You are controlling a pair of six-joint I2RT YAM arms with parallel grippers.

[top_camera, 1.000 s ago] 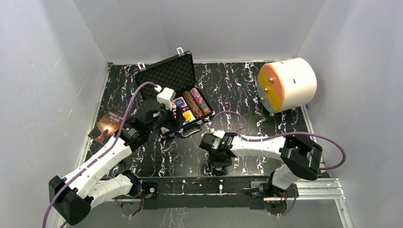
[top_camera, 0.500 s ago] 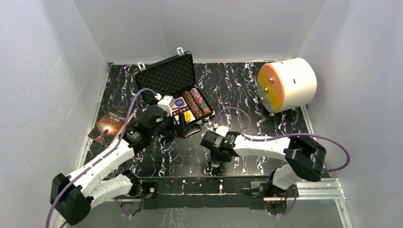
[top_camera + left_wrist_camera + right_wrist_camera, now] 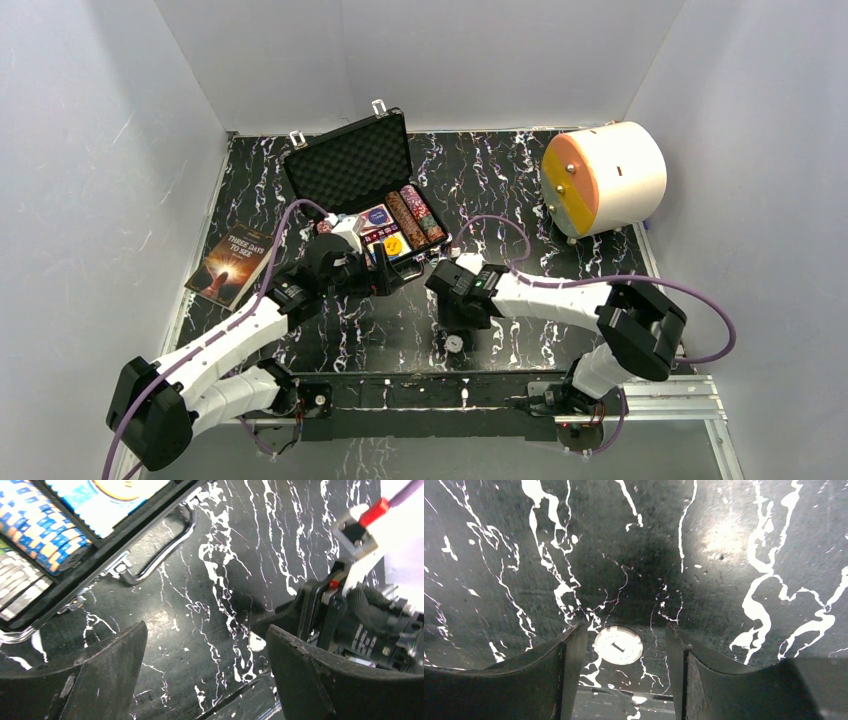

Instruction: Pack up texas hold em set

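The open black poker case (image 3: 352, 165) stands at the back left, its tray holding rows of chips (image 3: 418, 215) and card decks. One white chip (image 3: 455, 343) marked "1" lies flat on the dark marble table (image 3: 520, 200) near the front edge. My right gripper (image 3: 453, 326) hovers open just over it. In the right wrist view the chip (image 3: 618, 645) rests between the spread fingers (image 3: 569, 670), apart from both. My left gripper (image 3: 386, 272) is open and empty in front of the case handle (image 3: 165, 555). The left wrist view shows blue chips (image 3: 45, 525) and the white chip (image 3: 257, 642).
A book (image 3: 228, 262) lies at the table's left edge. A white drum with an orange face (image 3: 605, 178) sits at the back right. The metal rail (image 3: 500, 392) runs along the front edge, close in front of the loose chip. The right arm (image 3: 360, 625) is close to my left gripper.
My left gripper has drawn back out of the case tray to the table in front of it. The right gripper pulled away from the front edge, uncovering the white chip.
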